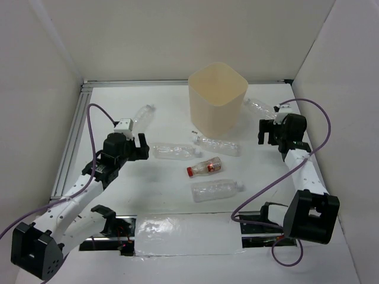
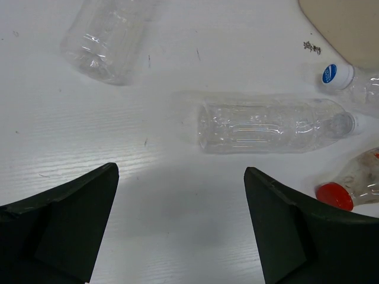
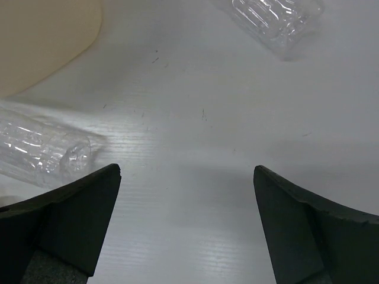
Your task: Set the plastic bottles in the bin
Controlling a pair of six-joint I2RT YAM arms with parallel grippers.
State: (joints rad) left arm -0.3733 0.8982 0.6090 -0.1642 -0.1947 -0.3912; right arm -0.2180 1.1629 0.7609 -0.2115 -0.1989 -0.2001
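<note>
L gripper (image 1: 144, 148), R gripper (image 1: 262, 131): jaws wide, nothing held. Nearest bottle (image 2: 272, 126) to be gripped mid-body, across width, by L gripper; squeezed lightly, thin plastic prob. slips.

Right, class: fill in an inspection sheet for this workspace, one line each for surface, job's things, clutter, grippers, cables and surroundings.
Surface: white table, faint specks; glossy film patch at the near edge.
Job's things: beige bin upright at far centre, no bottle visible in it. Five clear bottles lie flat: far left, middle left, before the bin, nearest the arms, right of the bin. Red-capped bottle lies in the middle.
Clutter: nothing seen.
Grippers: left gripper and right gripper both open, empty.
Cables: a purple cable loops off the left arm and the right arm.
Surroundings: white walls on three sides; metal rail along the left edge.
</note>
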